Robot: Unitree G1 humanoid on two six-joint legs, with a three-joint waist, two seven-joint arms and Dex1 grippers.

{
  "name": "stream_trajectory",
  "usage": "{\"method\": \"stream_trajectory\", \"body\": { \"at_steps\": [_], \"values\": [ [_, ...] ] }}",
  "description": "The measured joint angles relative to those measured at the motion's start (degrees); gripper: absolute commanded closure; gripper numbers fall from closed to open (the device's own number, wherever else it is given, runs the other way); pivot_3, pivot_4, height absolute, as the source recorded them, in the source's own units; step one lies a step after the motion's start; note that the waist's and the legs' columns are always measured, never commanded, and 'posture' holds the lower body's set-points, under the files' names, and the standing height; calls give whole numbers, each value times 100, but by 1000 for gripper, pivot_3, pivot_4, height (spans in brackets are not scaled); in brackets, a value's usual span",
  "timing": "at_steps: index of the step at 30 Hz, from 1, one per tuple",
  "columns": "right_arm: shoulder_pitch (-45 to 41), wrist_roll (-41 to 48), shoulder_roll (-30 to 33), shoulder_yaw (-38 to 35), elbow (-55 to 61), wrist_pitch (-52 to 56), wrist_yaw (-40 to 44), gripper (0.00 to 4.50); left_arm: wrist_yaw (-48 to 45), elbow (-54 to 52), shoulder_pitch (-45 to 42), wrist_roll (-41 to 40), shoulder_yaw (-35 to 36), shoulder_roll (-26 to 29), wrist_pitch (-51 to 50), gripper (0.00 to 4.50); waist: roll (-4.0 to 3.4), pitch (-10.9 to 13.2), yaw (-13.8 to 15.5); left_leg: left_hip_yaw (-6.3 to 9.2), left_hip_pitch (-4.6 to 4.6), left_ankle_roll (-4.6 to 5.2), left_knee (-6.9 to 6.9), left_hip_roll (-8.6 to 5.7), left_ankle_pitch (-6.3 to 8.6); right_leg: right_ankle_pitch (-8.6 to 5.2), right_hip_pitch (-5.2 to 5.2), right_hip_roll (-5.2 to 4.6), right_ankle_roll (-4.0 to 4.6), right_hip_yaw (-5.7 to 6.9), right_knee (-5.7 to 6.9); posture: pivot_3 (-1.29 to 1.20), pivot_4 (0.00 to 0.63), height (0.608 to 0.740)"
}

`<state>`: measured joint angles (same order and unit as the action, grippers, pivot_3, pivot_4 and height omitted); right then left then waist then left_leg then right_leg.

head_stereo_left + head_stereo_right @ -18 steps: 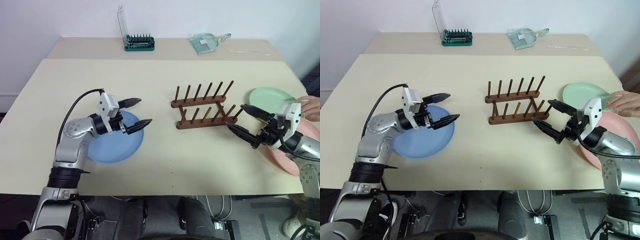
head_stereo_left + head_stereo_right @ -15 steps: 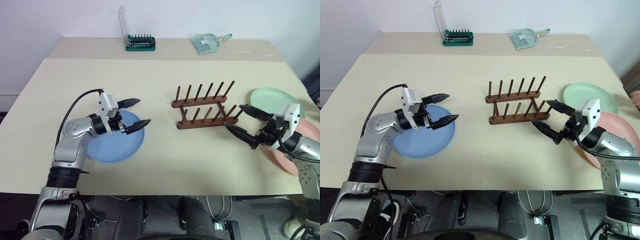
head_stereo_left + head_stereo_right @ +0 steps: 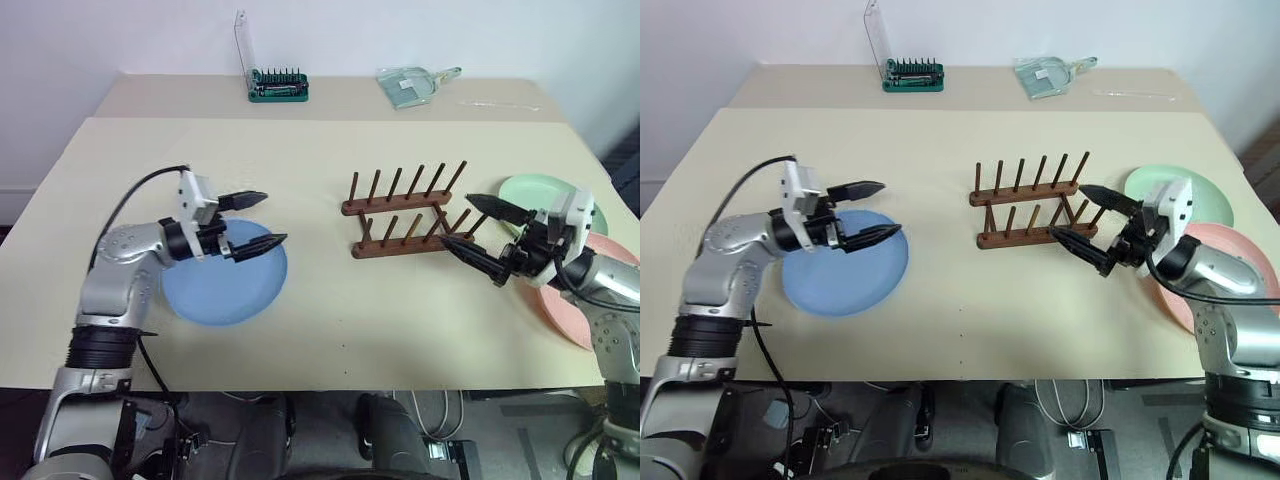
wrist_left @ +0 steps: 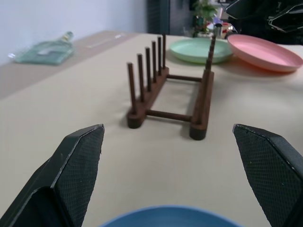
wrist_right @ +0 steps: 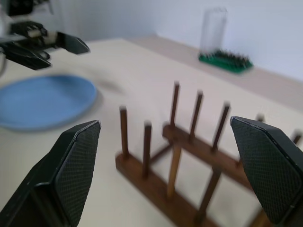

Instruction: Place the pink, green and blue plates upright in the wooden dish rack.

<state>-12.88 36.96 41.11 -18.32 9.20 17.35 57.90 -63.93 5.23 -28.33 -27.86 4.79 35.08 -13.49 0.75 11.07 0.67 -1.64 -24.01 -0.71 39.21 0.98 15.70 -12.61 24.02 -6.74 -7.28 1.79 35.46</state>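
1. Table (image 3: 330, 300): I see bare beige top between the blue plate (image 3: 225, 285) at 9 o'clock and the wooden dish rack (image 3: 408, 215) at centre; the near strip is open too.
2. Rack: dark brown, two parallel rails with thin upright pegs, no plate in it.
3. Green plate (image 3: 530, 190) and pink plate (image 3: 1230, 255): flat at 3 o'clock near the table's right edge.
4. Left gripper (image 3: 256, 220): fingers spread wide, empty, above the blue plate's far rim.
5. Right gripper (image 3: 472, 232): fingers spread wide, empty, just beside the rack's 3 o'clock end.
6. Green bit case (image 3: 278, 85): 12 o'clock, far edge.
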Motion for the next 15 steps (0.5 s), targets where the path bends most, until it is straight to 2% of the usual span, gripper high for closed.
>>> {"method": "stream_trajectory", "body": {
  "at_steps": [8, 15],
  "values": [
    [-284, 113, 83, 51, 6, 157, 79, 18, 144, -73, -78, -17, 27, -145, -96, 0, 1, -1, 3, 1, -1, 0, 1, -1, 0, 0, -4, 0, 0, 3, -4, 0, 150, 724],
    [-283, -20, -77, 140, 38, 54, -84, 18, 210, -63, -635, 368, -996, -772, -467, 0, 2, 0, 17, 1, -3, 0, 4, -4, 0, 1, -9, -1, -2, 3, -9, 0, 150, 724]
  ]
}}
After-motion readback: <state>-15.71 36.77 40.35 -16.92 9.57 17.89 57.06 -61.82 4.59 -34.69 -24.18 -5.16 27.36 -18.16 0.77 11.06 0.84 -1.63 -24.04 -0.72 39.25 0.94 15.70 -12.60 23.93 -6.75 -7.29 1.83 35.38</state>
